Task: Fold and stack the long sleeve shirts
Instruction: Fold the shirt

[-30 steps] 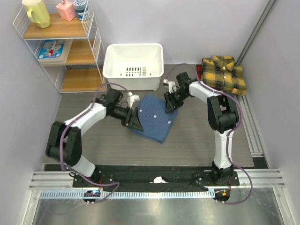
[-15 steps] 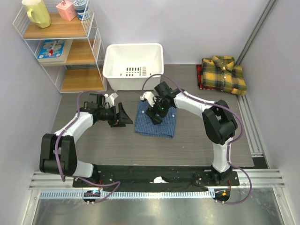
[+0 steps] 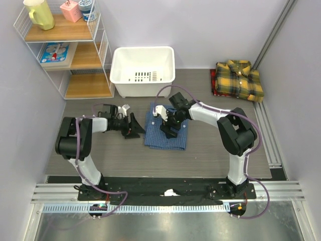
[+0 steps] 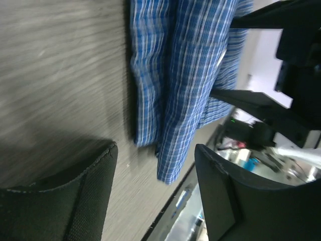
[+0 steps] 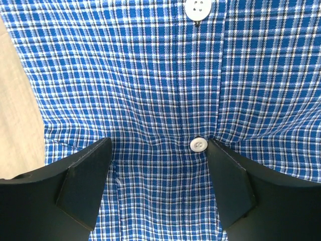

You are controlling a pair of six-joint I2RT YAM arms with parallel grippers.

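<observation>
Grey wood-grain table (image 3: 215, 145) and pale walls frame the work. The blue checked shirt (image 3: 175, 141) lies folded into a compact rectangle near the table's middle, and the yellow plaid shirt (image 3: 239, 80) lies folded at the far right corner, well apart from it.

The blue fold looks finished, so stacking is probably what remains. To do it well, take every layer at once: the left wrist view shows the shirt's stacked edges, and a shallow pinch would lift only the top one and let the fold open. Bite deep at opposite edges, lift level, and carry it low toward the far right corner.

Your left arm lies low along the table from the left edge. The left gripper (image 3: 134, 128) is just beside the shirt's left edge, its jaws apart and empty. Your right arm arcs in from the right with its elbow raised. The right gripper (image 3: 168, 126) points down over the shirt's middle, with its jaws spread wide and a white button (image 5: 199, 144) on the placket between them. It clamps nothing; you cannot tell whether its tips press the cloth.
</observation>
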